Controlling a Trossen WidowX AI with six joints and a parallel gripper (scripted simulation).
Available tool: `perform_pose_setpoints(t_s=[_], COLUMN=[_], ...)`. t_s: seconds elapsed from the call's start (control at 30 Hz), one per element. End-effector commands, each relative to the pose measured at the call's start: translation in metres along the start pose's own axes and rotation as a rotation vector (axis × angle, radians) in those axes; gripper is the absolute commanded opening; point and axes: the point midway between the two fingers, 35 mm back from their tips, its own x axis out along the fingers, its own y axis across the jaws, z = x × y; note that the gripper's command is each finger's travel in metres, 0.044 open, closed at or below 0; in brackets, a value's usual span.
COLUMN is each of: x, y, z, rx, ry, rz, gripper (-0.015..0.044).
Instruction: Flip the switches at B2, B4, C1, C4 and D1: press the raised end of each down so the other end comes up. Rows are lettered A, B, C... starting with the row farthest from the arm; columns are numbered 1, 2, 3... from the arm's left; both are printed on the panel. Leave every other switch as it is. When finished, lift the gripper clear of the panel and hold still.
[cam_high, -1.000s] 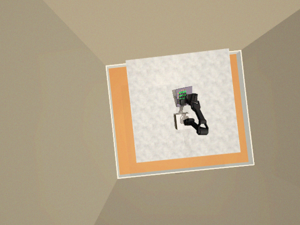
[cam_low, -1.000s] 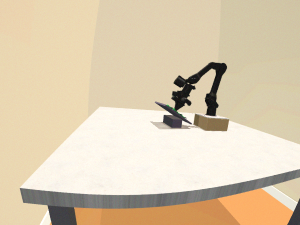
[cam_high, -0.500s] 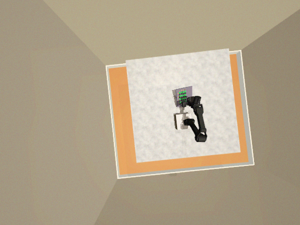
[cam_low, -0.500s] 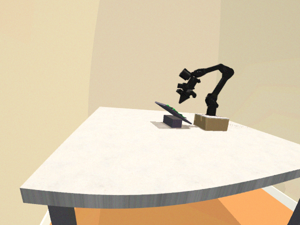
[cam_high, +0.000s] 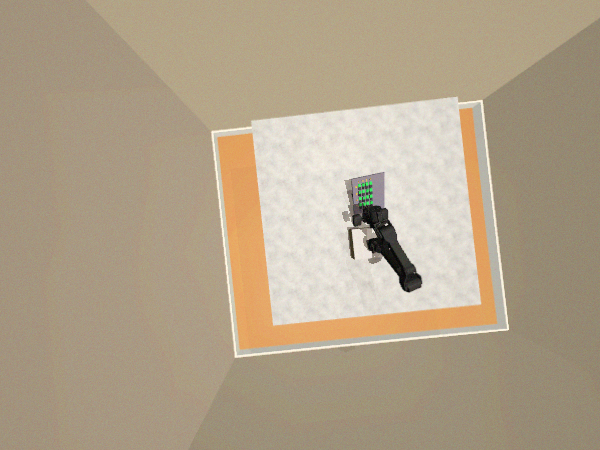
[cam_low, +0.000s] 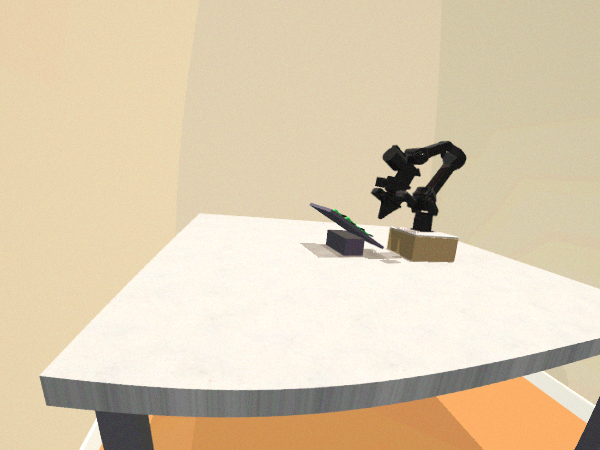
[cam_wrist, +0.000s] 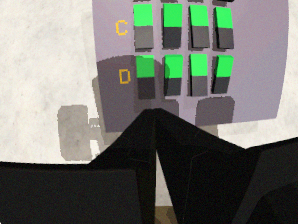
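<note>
Wrist view: the black gripper (cam_wrist: 154, 117) fills the lower half, its two wedge-shaped fingers pressed together to one point with nothing between them. The tip hangs over the near edge of the switch panel (cam_wrist: 256, 63), just below row D, between the first two columns; whether it touches cannot be told. Only rows C and D show; rows A and B and the column numbers are cut off at the top. Each rocker is a flat rectangle, half bright green, half dark grey. Which end stands raised is hard to make out.

Exterior view: the panel (cam_low: 322, 211) is a thin purple slab, tilted, propped on a dark block (cam_low: 344, 241). To the right of the panel, the arm stands on a tan box (cam_low: 429, 247). Matte white table (cam_low: 250, 310).
</note>
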Motion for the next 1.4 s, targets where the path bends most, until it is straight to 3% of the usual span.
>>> perform_pose_setpoints(t_s=[0.0, 0.8, 1.37], x=[0.024, 0.055, 0.056], y=[0.000, 0.000, 0.000], z=[-0.004, -0.006, -0.006], rx=[0.008, 0.008, 0.008], ry=[-0.013, -0.020, -0.020], rz=[-0.007, -0.008, -0.008], gripper=[0.0000, 0.0000, 0.0000])
